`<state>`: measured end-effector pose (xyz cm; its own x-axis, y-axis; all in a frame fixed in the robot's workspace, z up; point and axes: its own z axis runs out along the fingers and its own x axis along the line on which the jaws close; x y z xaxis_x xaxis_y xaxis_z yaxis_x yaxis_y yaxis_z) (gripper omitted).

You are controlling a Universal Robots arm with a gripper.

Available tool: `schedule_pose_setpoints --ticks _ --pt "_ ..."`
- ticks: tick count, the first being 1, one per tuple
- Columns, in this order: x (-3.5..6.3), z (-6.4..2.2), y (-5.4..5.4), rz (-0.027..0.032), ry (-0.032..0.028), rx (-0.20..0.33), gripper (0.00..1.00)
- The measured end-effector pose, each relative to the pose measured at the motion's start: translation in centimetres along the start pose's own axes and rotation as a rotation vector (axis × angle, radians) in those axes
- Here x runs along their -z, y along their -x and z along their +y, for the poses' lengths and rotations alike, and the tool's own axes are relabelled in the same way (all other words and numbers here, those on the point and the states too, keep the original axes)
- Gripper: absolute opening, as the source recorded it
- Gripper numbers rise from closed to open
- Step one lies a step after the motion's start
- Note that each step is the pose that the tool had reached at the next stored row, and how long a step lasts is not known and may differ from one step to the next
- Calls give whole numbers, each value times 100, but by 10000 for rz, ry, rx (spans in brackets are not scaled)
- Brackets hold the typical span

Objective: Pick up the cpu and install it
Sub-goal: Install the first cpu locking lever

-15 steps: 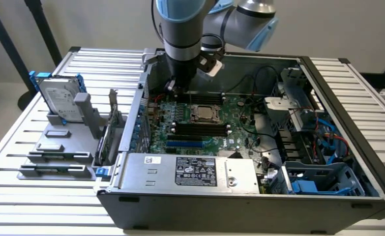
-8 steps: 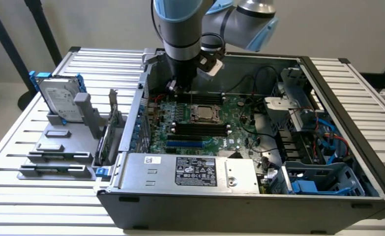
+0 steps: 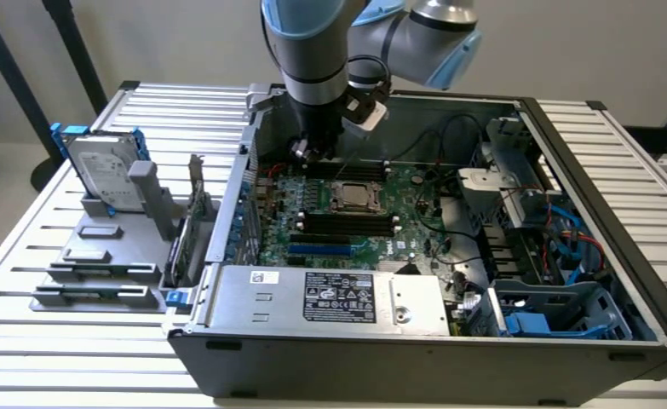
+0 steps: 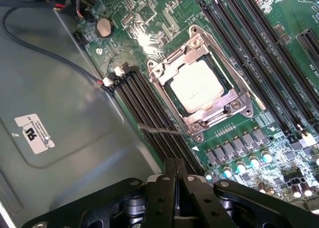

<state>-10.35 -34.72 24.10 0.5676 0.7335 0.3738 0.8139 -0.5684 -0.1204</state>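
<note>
**Item: cpu** (image 4: 199, 86). A flat square chip with a dull silver top, seated in the socket frame (image 4: 240, 99) near the middle of the motherboard (image 4: 149, 19). It is held by nothing.

**Tool: gripper** (image 4: 175, 164). The fingers are pressed together with nothing between them. It is poised above the memory slots (image 4: 144, 108) just beside the socket, apart from the chip.

**Step:** Placement is judged done. Whether the frame is latched cannot be told.

**Requirement:** Any further move is judged to call for clearance from the slots and no knock to the chip.

**Writing:**
- Power supply label (image 3: 339, 298): print and symbols are noted, but none can be read.
- White sticker (image 4: 32, 133) on the case floor: one logo mark, not made out.

**Also:** hard drive (image 3: 106, 175) with blue brackets, racked outside the case (image 3: 606, 345).
</note>
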Motion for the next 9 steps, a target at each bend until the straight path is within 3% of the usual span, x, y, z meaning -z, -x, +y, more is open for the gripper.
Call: schedule_pose_setpoints --ticks 4,7,9 --pt "-2 2 0 28 78 -26 11" --pt "-6 8 -3 -2 107 -30 11" --pt "-18 10 1 -52 158 -18 11"
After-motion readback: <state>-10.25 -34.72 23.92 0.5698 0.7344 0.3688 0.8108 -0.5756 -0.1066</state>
